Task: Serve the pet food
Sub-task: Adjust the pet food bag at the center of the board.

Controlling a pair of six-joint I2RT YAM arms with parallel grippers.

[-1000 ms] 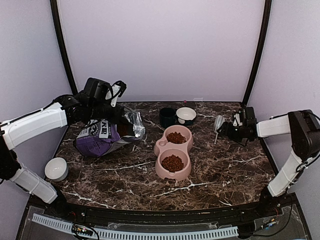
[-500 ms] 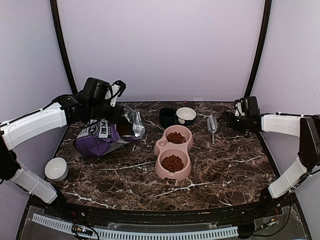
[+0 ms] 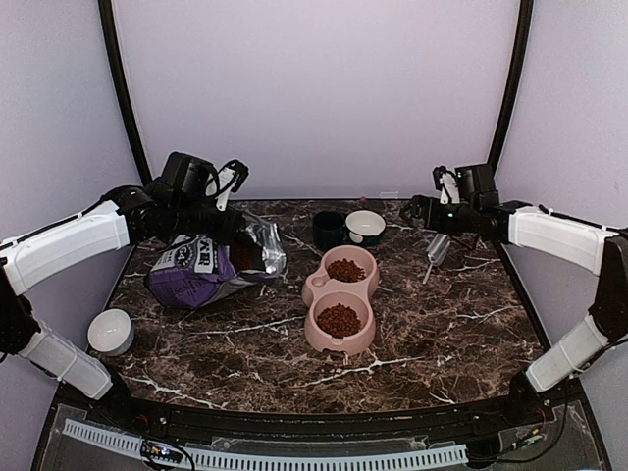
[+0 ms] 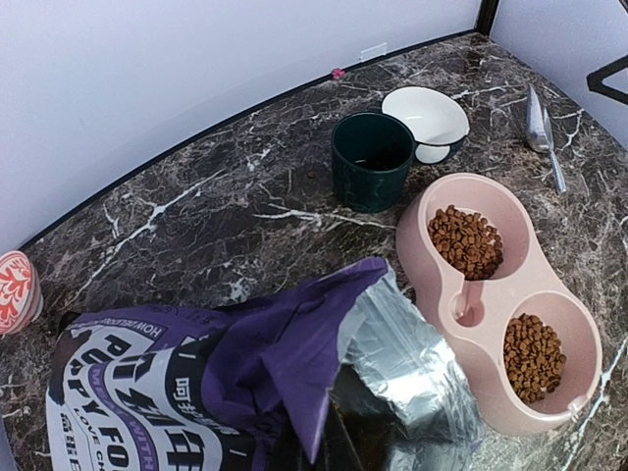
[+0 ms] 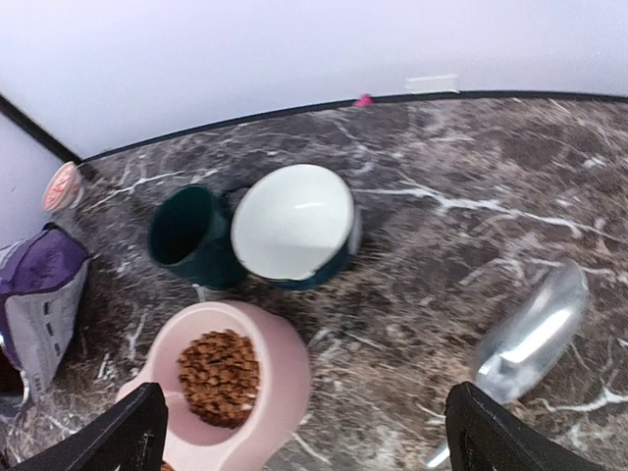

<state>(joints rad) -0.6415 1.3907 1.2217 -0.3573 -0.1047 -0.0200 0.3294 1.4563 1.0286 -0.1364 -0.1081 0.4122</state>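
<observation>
Dark brown marble with white veins makes up the table (image 3: 442, 324), closed in by pale lilac walls.

Just below the middle of the top view stands a pink double bowl (image 3: 316, 289). The pet food (image 3: 340, 320) lies as a heap of reddish-brown kibble in each of its two wells. Above the bowl in that view, a dark green cup (image 3: 328, 230) and a white-lined bowl (image 3: 365, 226) touch each other near the back wall.

At centre left lies a purple pet-food bag (image 3: 191, 275), its silver-lined mouth gaping toward the double bowl. The left gripper (image 3: 240, 234) is closed tight at the bag's upper edge and appears to pinch it. The fingertips themselves are hidden in both views. A small white bowl (image 3: 110, 331) sits alone at lower left. A red-and-white patterned cup (image 4: 18, 289) stands at the left edge of the left wrist view.

At upper right of the top view, the right gripper (image 5: 306, 422) has its fingers (image 5: 128, 432) spread wide and grips nothing. A metal scoop (image 3: 435, 253) lies flat on the marble just below it in that view, apart from the fingers and to the right of the double bowl.
</observation>
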